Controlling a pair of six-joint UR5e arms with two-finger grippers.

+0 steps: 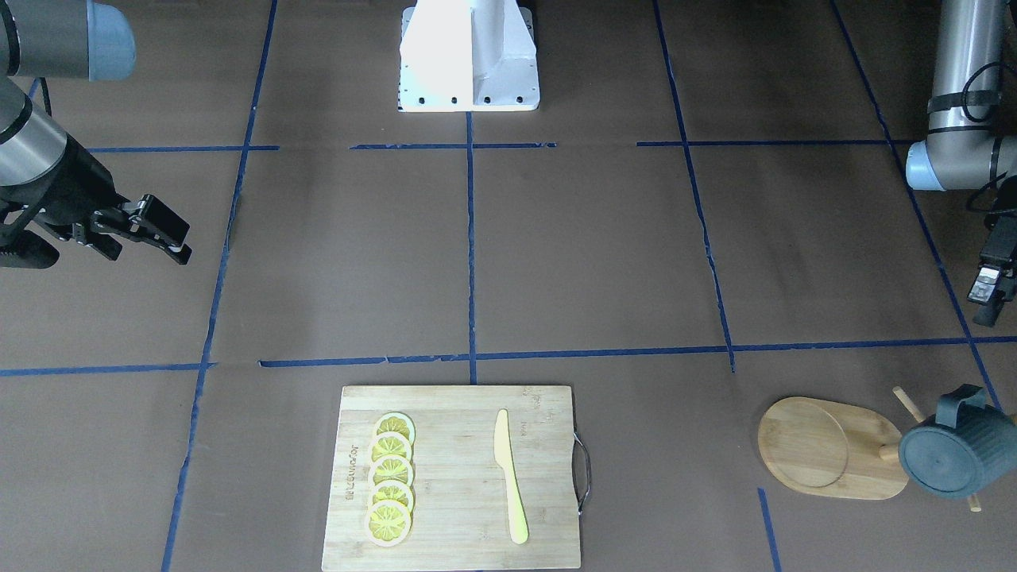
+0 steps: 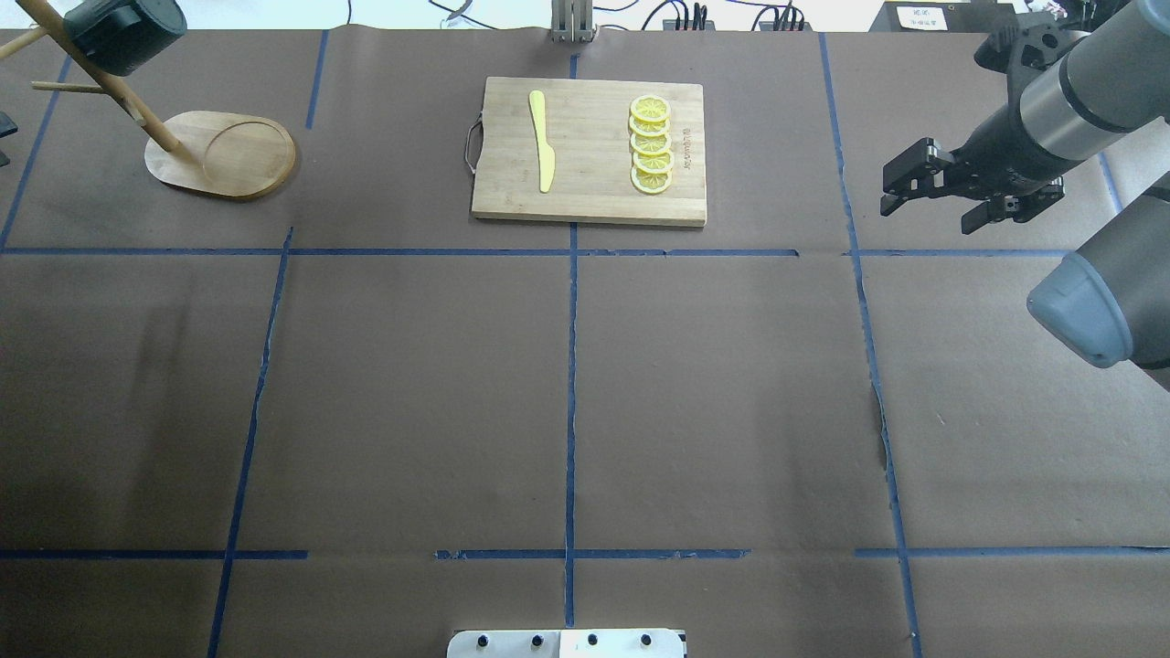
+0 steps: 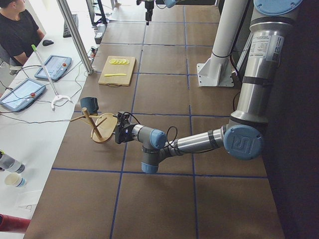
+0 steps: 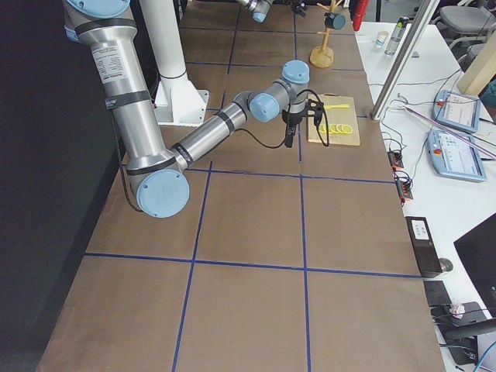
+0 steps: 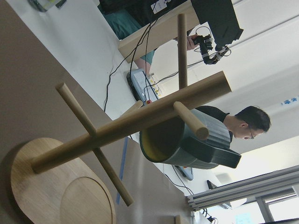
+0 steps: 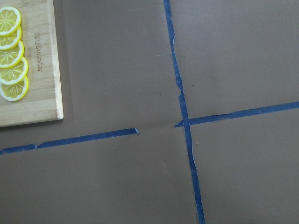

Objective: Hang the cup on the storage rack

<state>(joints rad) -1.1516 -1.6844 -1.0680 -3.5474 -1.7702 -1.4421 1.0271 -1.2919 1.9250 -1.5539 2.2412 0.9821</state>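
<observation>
The dark grey-blue cup point(image 1: 957, 457) hangs mouth-first over a peg of the bamboo storage rack point(image 1: 826, 449), at the table's far left corner. In the overhead view the cup point(image 2: 123, 32) sits high above the rack's oval base point(image 2: 224, 155). The left wrist view shows the cup point(image 5: 187, 140), yellow inside, on a peg point(image 5: 191, 120) off the central post. My left gripper point(image 1: 989, 290) hovers apart from the rack and holds nothing; it is open. My right gripper point(image 2: 928, 212) is open and empty, far off at the right.
A rectangular bamboo cutting board point(image 2: 590, 196) with a yellow knife point(image 2: 541, 137) and several lemon slices point(image 2: 651, 144) lies at the far middle. Blue tape lines cross the brown table. The white robot base point(image 1: 469, 56) stands at the near edge. An operator point(image 3: 17, 30) sits beyond the far edge.
</observation>
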